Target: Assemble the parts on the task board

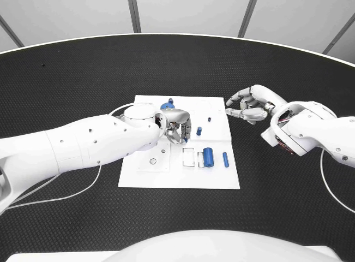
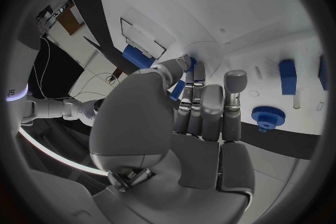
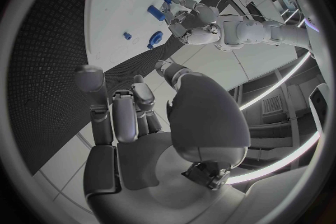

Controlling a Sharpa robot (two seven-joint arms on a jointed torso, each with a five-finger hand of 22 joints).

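Silver fingers of the left hand (image 1: 173, 123) are curled down over the middle of the flat white task board (image 1: 157, 177), their tips pinching a small blue part (image 2: 190, 63) against its surface. The right hand (image 1: 252, 105) is held just beside the board's far right corner, fingers loosely curled, nothing gripped. A blue cylinder (image 1: 209, 157), a thin blue pin (image 1: 225, 159), a short blue peg (image 1: 199, 130) and a blue knurled knob (image 1: 168, 104) are seen on the board.
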